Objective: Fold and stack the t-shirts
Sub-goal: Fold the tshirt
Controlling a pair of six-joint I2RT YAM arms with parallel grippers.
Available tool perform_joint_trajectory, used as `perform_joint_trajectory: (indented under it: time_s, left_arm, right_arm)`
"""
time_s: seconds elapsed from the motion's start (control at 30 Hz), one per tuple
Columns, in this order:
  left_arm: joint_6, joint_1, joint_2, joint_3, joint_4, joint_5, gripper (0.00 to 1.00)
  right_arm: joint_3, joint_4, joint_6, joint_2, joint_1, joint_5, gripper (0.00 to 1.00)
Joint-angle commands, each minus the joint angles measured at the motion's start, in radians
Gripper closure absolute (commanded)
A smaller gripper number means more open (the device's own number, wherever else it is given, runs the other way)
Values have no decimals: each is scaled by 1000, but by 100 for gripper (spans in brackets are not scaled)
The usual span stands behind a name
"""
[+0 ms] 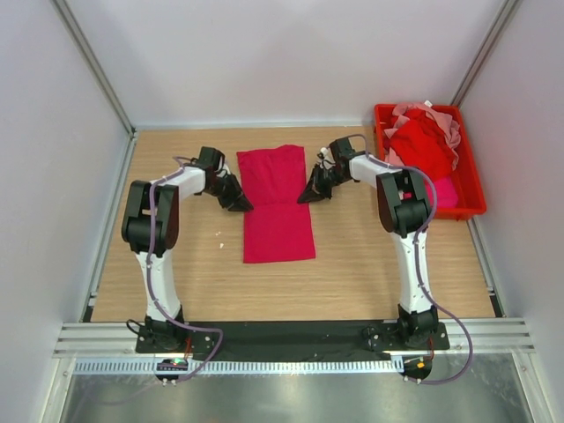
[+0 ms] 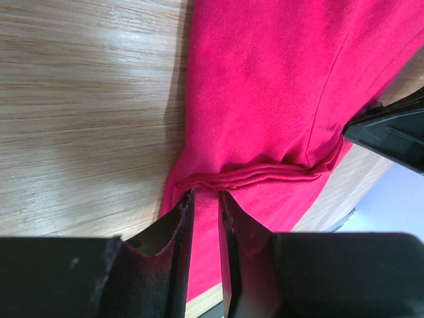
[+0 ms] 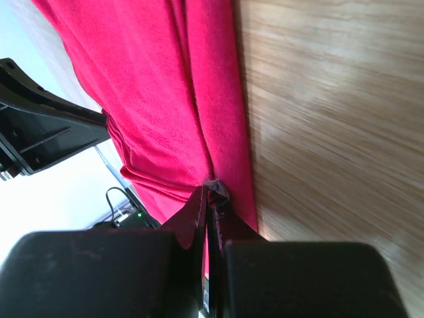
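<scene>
Pinches the crimson t-shirt (image 1: 276, 207), laid lengthwise in the middle of the bench (image 1: 185, 264), at both long edges, right fingers (image 3: 199, 212) clamped on cloth, left fingers (image 2: 177, 228) narrow around its edge, seemingly to fold it across.

Shirt (image 1: 277, 203): matt, fine-knit cloth. Table (image 1: 370, 264): smooth wood grain with a faint sheen. Bin (image 1: 472, 176) at two o'clock: glossy plastic, holding more matt cloth. Fingers (image 2: 165, 242): matt black plastic, slightly rough. Rail (image 1: 493, 335) at six o'clock: brushed metal.
</scene>
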Motion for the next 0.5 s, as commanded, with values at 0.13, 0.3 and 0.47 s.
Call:
perform_joint_trajectory:
  time_s: [0.13,0.3,0.47]
  left_arm:
    - [26,-2,-35,-179,0,-85,78]
    - [24,-2,-141,-311,11,-88,78]
    - [12,-3,-248,-407,14,-90,78]
  right_arm:
    - [-188,19,-56,-54,-2,65,99]
    - [-354,89,-33,-152,3,57,99]
    - [-451,130,-14,-218,11,49,99]
